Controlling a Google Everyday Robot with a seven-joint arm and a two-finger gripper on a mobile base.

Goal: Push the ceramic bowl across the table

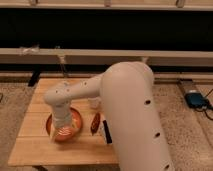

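The ceramic bowl (75, 129), wide, shallow and orange-red, sits on the front left part of the light wooden table (35, 150). My large white arm reaches over the table from the right and bends down into the bowl. The gripper (62, 131) is at the bowl's inside, low over it, and covers much of its middle. Whether it touches the bowl's wall I cannot tell.
A small white cup (93, 103) stands just right of the bowl, near the arm. A small red-brown object (95, 123) and a dark packet (106, 132) lie at the bowl's right. A clear bottle (63, 69) stands at the far edge. A blue device (197, 100) lies on the floor at right.
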